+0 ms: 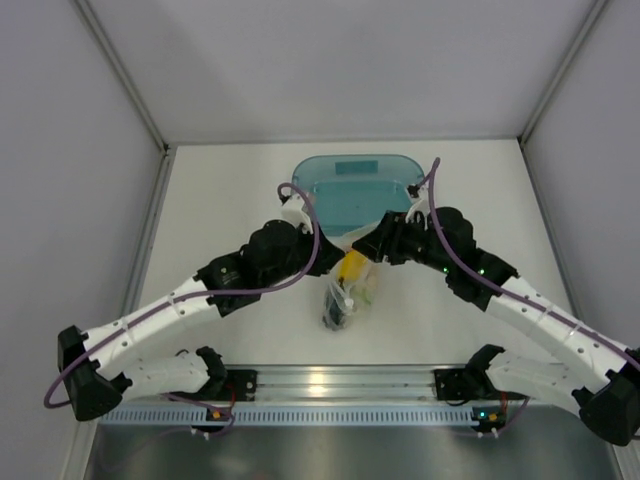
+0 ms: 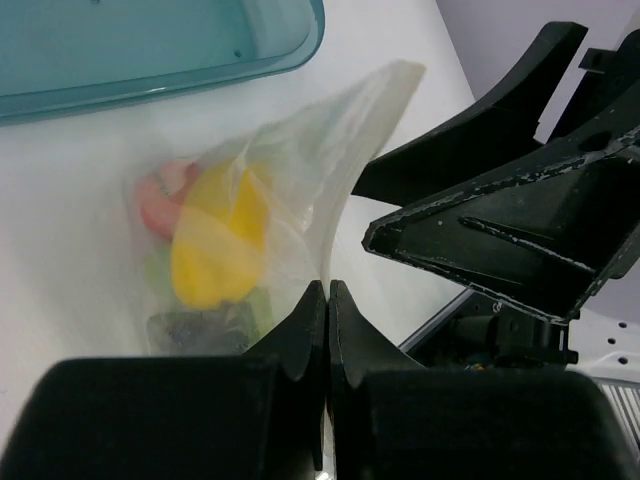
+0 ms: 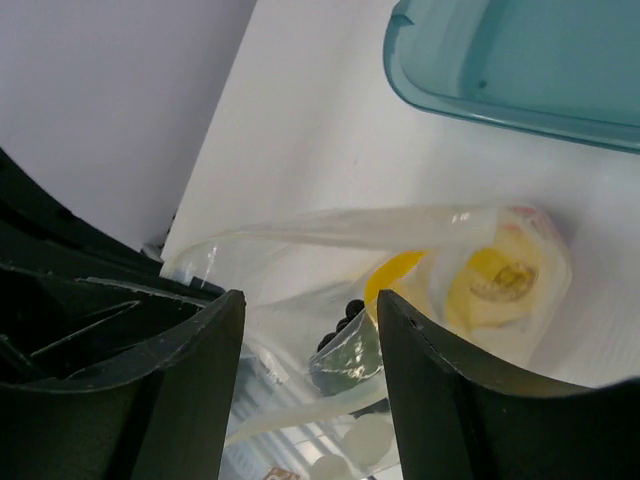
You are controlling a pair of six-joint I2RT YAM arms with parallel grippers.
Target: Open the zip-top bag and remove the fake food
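A translucent teal rectangular tray (image 1: pixel 345 205) with rounded corners sits at the far middle of the white table (image 1: pixel 215 200). A silver metal rail (image 1: pixel 330 381) runs along the table's near edge.

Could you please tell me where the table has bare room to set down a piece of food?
Bare table lies left of the teal tray, beyond the left arm; right of it, beyond the right arm; and between the zip-top bag and the near rail. Crowded: left gripper and right gripper meet at the bag.
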